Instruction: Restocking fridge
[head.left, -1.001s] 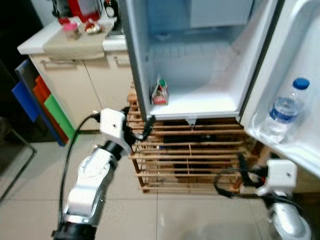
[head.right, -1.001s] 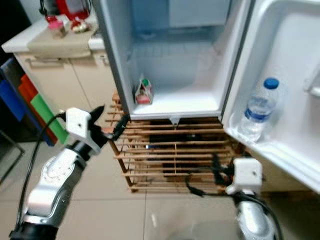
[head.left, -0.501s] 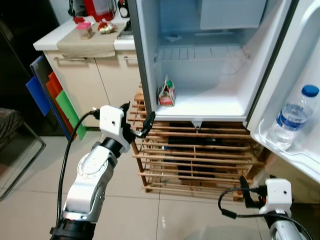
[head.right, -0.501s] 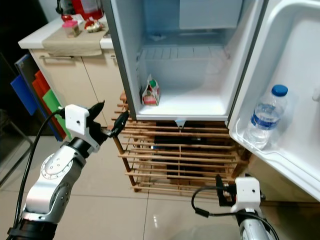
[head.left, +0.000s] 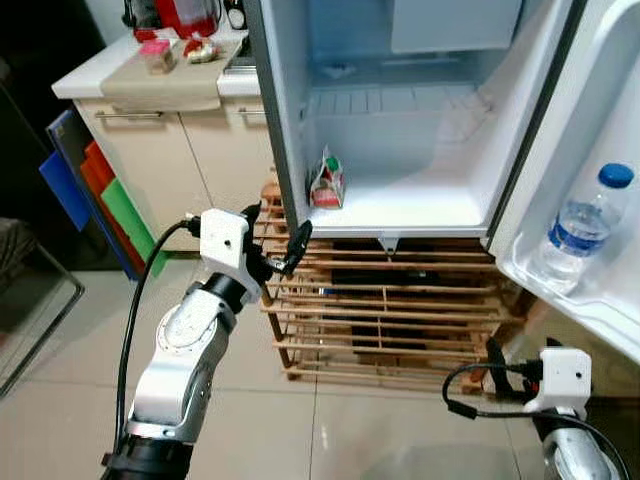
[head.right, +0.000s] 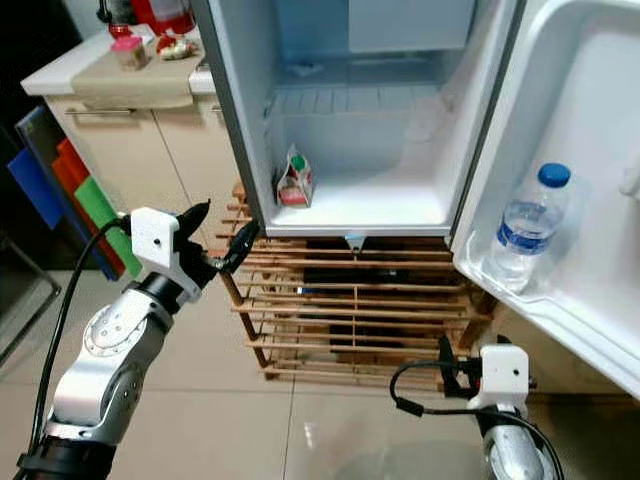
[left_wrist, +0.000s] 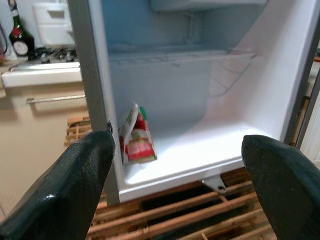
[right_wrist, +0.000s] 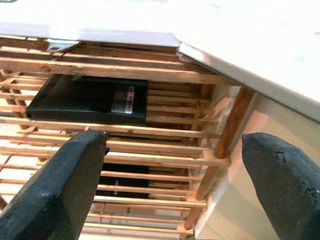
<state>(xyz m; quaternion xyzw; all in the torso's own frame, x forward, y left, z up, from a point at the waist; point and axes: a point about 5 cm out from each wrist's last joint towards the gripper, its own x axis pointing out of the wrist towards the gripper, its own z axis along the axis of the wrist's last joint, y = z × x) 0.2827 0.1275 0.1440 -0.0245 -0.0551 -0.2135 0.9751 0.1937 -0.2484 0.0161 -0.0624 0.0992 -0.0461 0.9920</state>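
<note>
The small fridge (head.left: 290, 110) stands open on a wooden slat rack (head.left: 390, 310). Inside, on the bottom floor near the left wall, sits a little carton (head.left: 326, 180) with red and white sides and a green cap. Its writing is too small to read. A clear water bottle (head.left: 583, 225) with a blue cap and a blue label stands in the door shelf (head.left: 540, 285); its label cannot be read either.

The left gripper (head.left: 275, 235) is held up in front of the fridge's lower left corner. Its two black fingers (left_wrist: 70, 195) are spread wide and hold nothing. The right gripper (head.right: 443, 368) is low by the rack, fingers (right_wrist: 60, 185) wide apart and empty. On the rack lies a flat black box (right_wrist: 87, 100) with a white sticker that is too blurry to read.

On the counter (head.left: 150, 85) to the left are red things and a small jar (head.left: 157, 55).
</note>
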